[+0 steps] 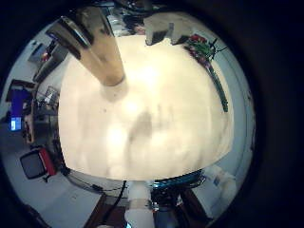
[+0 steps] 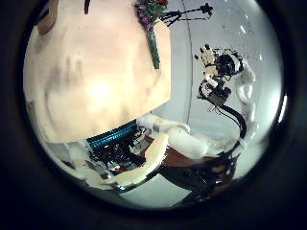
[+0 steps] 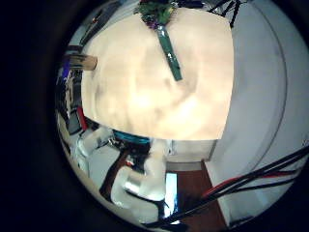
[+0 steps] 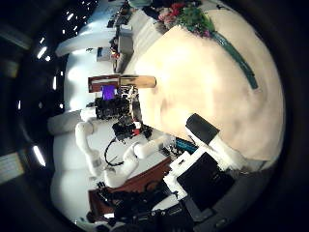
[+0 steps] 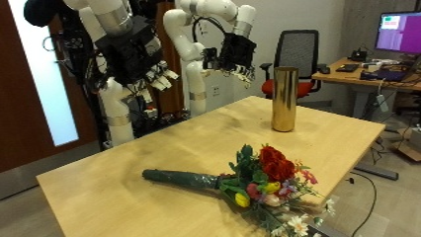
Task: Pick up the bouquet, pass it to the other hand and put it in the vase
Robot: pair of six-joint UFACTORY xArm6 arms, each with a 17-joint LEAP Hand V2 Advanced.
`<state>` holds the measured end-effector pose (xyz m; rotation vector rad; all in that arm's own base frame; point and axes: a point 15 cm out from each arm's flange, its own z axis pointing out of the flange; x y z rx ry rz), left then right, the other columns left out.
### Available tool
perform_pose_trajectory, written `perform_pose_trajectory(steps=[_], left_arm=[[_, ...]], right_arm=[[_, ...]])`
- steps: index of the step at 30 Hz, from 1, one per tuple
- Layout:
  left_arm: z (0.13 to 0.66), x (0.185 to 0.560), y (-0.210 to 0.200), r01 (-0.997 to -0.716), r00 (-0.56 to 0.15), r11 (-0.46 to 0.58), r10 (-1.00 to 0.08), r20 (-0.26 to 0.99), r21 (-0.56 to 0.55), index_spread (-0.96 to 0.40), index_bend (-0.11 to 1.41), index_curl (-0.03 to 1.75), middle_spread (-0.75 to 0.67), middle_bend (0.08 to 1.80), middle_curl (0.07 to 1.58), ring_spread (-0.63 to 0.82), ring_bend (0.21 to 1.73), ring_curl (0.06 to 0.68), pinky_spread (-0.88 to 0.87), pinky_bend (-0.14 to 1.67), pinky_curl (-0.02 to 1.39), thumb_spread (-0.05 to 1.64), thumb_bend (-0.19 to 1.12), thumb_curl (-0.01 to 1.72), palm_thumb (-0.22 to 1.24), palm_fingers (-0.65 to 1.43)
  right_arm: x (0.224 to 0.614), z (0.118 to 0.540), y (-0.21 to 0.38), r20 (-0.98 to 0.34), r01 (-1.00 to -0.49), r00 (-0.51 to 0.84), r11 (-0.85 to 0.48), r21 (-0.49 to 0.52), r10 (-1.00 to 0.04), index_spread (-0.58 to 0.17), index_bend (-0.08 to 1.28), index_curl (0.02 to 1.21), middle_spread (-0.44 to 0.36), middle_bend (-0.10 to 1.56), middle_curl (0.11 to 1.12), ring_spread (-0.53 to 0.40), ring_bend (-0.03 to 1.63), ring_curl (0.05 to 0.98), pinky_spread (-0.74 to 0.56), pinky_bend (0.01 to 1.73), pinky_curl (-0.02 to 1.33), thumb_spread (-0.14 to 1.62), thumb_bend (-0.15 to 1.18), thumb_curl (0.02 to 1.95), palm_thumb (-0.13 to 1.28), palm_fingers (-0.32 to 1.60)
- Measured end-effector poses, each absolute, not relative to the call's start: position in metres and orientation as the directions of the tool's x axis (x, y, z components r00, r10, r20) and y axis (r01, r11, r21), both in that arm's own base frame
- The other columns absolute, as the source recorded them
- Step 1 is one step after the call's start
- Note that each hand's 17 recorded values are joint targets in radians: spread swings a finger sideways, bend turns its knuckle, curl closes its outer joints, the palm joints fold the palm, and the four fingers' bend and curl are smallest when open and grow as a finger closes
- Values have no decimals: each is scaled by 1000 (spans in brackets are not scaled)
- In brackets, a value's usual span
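While both arms hang raised off the tabletop [image 5: 145,163], nothing held. Right robot hand [image 5: 138,59], upper left of the outside frame: fingers relaxed and spread, pointing down, empty, well above the wood. Left robot hand [image 5: 237,51], upper middle of the frame, farther back: fingers loosely extended downward, also empty, near but clear of the vase top.

Bouquet [image 5: 243,181] lying flat on the tabletop in the lower middle of the frame: dark green wrapped stem end pointing toward frame left, red and yellow blooms toward the lower right, close to the near table edge. Well apart from both robot hands.

Vase [image 5: 283,99], tall gold cylinder, standing upright on the far part of the tabletop, right of centre in the frame, well apart from the bouquet.

Seen in palm views: bouquet [image 3: 164,34] on the tabletop near its edge; vase [image 1: 100,52] close to the left palm, bouquet [image 1: 204,52] on the opposite side of the tabletop.
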<state>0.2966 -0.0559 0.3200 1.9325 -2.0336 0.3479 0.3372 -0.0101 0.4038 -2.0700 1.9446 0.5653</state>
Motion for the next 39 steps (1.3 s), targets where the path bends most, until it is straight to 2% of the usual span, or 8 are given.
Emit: perform_pose_trajectory(steps=[11, 15, 22, 25, 28, 34, 39], left_arm=[[321, 298, -60, -997, -55, 75, -921, 386, 36, 269, 165, 292, 559, 186, 273, 646, 488, 216, 611, 278, 314, 832, -35, 316, 300, -13], [323, 298, -70, -993, -96, 116, -922, 376, 31, 272, 163, 292, 559, 188, 274, 645, 491, 216, 611, 277, 314, 832, -35, 316, 300, -12], [326, 291, -75, -985, -147, 170, -927, 344, 37, 277, 166, 295, 558, 190, 275, 646, 484, 215, 610, 277, 316, 832, -35, 316, 300, -8], [326, 290, -78, -983, -160, 182, -926, 342, 35, 277, 168, 296, 558, 187, 275, 648, 482, 213, 610, 275, 315, 832, -35, 316, 300, -11], [329, 290, -79, -982, -167, 187, -925, 341, 26, 277, 168, 298, 555, 188, 275, 647, 482, 213, 610, 276, 316, 832, -35, 316, 300, -7], [334, 288, -80, -981, -177, 192, -923, 342, 9, 277, 166, 300, 549, 189, 277, 648, 481, 213, 610, 275, 316, 834, -35, 313, 295, -6], [332, 288, -80, -981, -176, 193, -922, 345, 13, 277, 166, 300, 546, 192, 279, 647, 482, 214, 610, 274, 317, 835, -35, 311, 295, -6]], right_arm=[[354, 396, -10, -448, -990, 21, -80, 114, -894, -215, 153, 260, 129, 216, 338, 211, 406, 245, 376, 382, 292, 1040, -24, 444, 735, 195], [358, 398, -12, -445, -991, 5, -62, 115, -896, -207, 155, 259, 132, 215, 339, 218, 407, 242, 374, 390, 294, 1044, -23, 440, 734, 197], [379, 394, -25, -426, -985, -125, 59, 164, -896, -189, 148, 259, 128, 266, 348, 206, 440, 240, 356, 368, 286, 1057, -25, 426, 712, 244], [387, 385, -35, -423, -974, -186, 108, 201, -887, -191, 144, 255, 109, 260, 345, 199, 454, 242, 350, 377, 288, 1056, -25, 425, 705, 234], [394, 374, -40, -422, -966, -226, 146, 214, -878, -169, 148, 254, 150, 248, 341, 197, 473, 239, 345, 394, 291, 1061, -24, 420, 691, 221], [432, 350, -56, -401, -957, -288, 243, 160, -870, -128, 135, 246, 184, 271, 346, 197, 494, 236, 337, 411, 294, 1066, -23, 412, 682, 209], [451, 296, -58, -387, -936, -346, 288, 201, -855, -124, 143, 241, 200, 300, 351, 190, 540, 239, 329, 427, 293, 1068, -23, 408, 682, 218]])
